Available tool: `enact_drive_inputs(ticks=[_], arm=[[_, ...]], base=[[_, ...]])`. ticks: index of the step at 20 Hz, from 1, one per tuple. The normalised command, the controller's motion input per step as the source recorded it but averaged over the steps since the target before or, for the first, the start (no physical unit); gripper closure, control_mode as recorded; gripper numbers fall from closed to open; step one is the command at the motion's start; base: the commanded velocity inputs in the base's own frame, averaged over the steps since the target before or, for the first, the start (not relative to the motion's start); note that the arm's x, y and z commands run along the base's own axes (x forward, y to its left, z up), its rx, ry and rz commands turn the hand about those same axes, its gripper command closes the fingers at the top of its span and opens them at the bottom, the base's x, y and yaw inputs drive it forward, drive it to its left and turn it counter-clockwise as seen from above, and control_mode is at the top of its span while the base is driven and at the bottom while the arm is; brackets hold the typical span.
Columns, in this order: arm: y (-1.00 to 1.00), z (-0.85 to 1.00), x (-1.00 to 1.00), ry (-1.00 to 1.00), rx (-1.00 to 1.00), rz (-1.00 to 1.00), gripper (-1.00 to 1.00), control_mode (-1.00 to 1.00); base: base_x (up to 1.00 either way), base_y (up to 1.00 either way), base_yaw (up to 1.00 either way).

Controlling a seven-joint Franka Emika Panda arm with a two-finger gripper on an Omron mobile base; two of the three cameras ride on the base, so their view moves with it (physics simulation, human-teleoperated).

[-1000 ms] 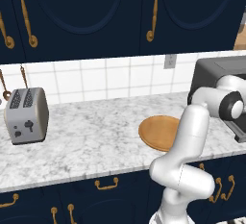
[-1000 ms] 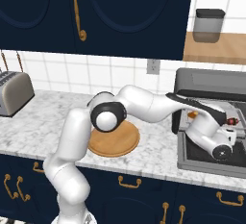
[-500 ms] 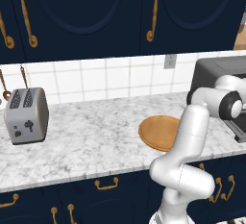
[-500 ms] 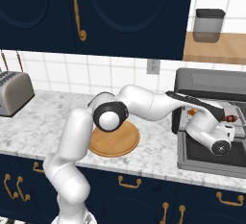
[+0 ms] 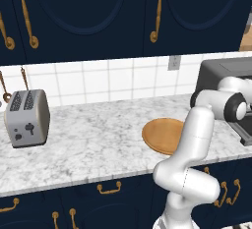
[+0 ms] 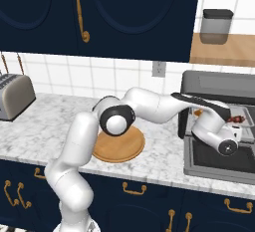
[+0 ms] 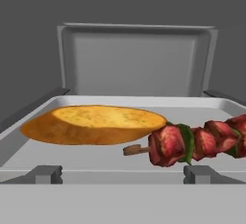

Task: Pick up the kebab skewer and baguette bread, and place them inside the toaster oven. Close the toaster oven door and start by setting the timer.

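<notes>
The toaster oven (image 6: 219, 84) stands at the counter's right end, and its door (image 6: 219, 162) lies folded down, open. Inside, in the hand view, the golden baguette bread (image 7: 96, 123) rests on the grey tray (image 7: 33, 122). The kebab skewer (image 7: 197, 142) lies to the bread's right, its stick end almost touching the loaf. My gripper (image 7: 122, 175) is open at the oven's mouth just in front of both, with nothing between its fingertips (image 7: 45, 174). From the right base view the gripper (image 6: 237, 127) hovers over the open door, with the skewer (image 6: 237, 120) beyond it.
An empty round wooden plate (image 5: 165, 134) sits on the marble counter left of the oven. A silver two-slot toaster (image 5: 27, 117) stands at the far left. A grey canister (image 6: 215, 26) is on a wooden shelf above the oven.
The hand has drifted slightly forward, in toward the oven. Its jaws stayed open, and bread and skewer have moved deeper into the oven with the tray.
</notes>
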Motion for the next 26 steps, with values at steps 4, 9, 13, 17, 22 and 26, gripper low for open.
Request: enact_drive_inputs(ticks=[4,9,13,17,22,26], arm=[[0.00,0.00,0.24,0.00,0.00,0.00,-1.00,-1.00],[0.00,0.00,0.26,0.00,0.00,0.00,-1.00,-1.00],[0.00,0.00,0.23,0.00,0.00,0.00,-1.00,-1.00],[0.00,0.00,0.18,0.00,0.00,0.00,-1.00,-1.00],[0.00,0.00,0.20,0.00,0.00,0.00,-1.00,-1.00],[0.00,0.00,0.22,0.00,0.00,0.00,-1.00,-1.00]], base=[[0.00,0.00,0.00],[0.00,0.00,0.00],[0.00,0.00,0.00],[0.00,0.00,0.00],[0.00,0.00,0.00],[0.00,0.00,0.00]])
